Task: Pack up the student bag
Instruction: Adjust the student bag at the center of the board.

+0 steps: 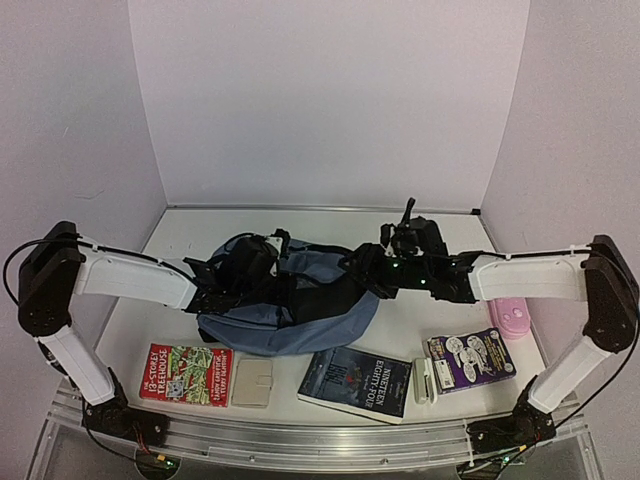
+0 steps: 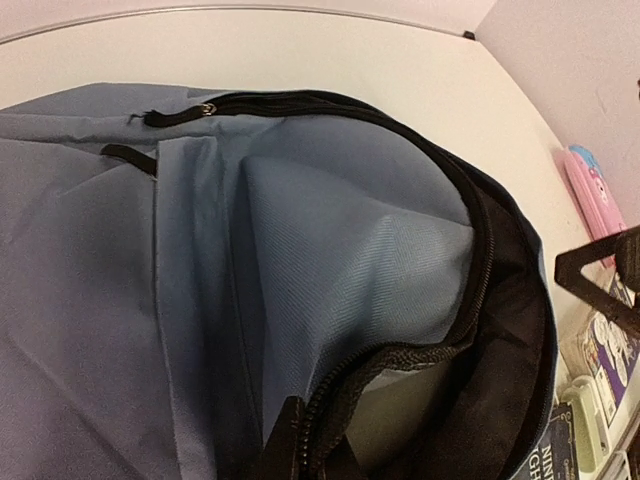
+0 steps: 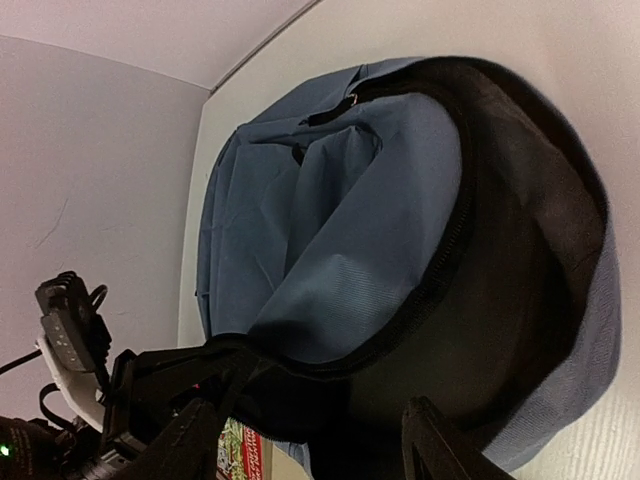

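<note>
The left gripper [image 2: 305,445] pinches the zipper edge of the bag [image 1: 290,335] and the right gripper [image 3: 315,445] is wide by the rim, probably to hold it open for the books [image 1: 357,383].

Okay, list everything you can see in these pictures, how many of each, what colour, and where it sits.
slate-blue fabric backpack: one, slate-blue with black zippers, table centre, main zipper open
red paperback book: one, red, near edge, far left
small beige square case: one, beige, right of the red book
dark navy paperback book: one, navy, near edge, in front of the backpack
small white device: one, white, between the navy and purple books
purple cartoon-covered book: one, purple, near right
pink pencil case: one, pink, right side
white table: one, white
left gripper: one, black, shut on the backpack's zipper edge
right gripper: one, black, open at the backpack's opening
</note>
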Tool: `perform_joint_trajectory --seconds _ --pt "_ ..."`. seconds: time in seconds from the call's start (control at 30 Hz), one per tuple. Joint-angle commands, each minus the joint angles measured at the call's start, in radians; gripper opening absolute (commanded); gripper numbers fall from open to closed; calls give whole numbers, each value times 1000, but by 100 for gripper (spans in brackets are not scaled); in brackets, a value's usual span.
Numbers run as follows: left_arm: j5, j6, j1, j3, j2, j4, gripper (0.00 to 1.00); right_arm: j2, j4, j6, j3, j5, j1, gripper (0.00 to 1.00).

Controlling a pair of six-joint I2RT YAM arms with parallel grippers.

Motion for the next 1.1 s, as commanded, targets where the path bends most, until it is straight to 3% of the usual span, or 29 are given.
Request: perform_joint_trajectory --seconds 0.0,0.23,0.37,0.57,0.63,0.7,0.77,0.8,0.93,1.07 --pt "-51 -133 14 -60 -71 117 0 62 118 129 27 18 3 63" --pt "-27 -165 15 -84 -66 131 0 157 175 138 76 7 5 61" --pt "-22 -168 18 -100 -76 137 0 216 182 129 119 1 5 54" --pt "-30 -154 17 -124 -104 124 1 272 195 62 220 -40 8 18" --pt "-34 -136 17 -125 -119 103 11 288 192 39 265 -51 10 8" --pt "-36 -91 17 -123 -144 78 36 303 187 24 309 -61 14 1" --pt "-41 -42 17 -127 -176 56 64 327 183 13 355 -74 20 0" --pt "-42 -10 18 -130 -200 50 73 343 181 10 378 -80 22 0" --pt "-39 96 28 -133 -289 11 88 404 174 9 457 -96 39 0" --pt "27 194 45 -76 -294 -80 96 458 173 27 522 -98 51 0"
